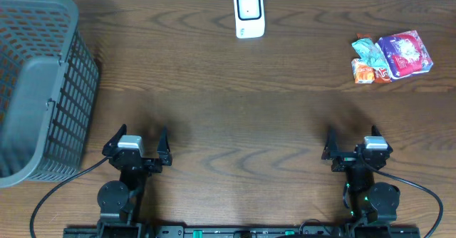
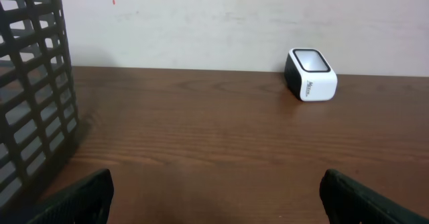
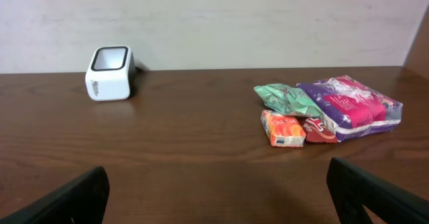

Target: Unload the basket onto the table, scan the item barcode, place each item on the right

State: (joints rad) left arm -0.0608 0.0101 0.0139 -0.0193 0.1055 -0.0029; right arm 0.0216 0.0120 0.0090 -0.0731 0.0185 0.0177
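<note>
Left gripper [image 2: 214, 194]: jaws spread fully wide, empty, touching nothing. Right gripper [image 3: 216, 192]: likewise wide open and empty.
Snack packets [image 1: 390, 58]: purple, green and orange, glossy crinkled wrap, clustered well ahead of the right gripper and to its right.
Barcode scanner [image 1: 249, 13]: white rounded box, dark-rimmed pale window, far table edge.
Table [image 1: 228, 110]: dark wood grain.
Basket [image 1: 43, 88]: grey plastic lattice, left side.
</note>
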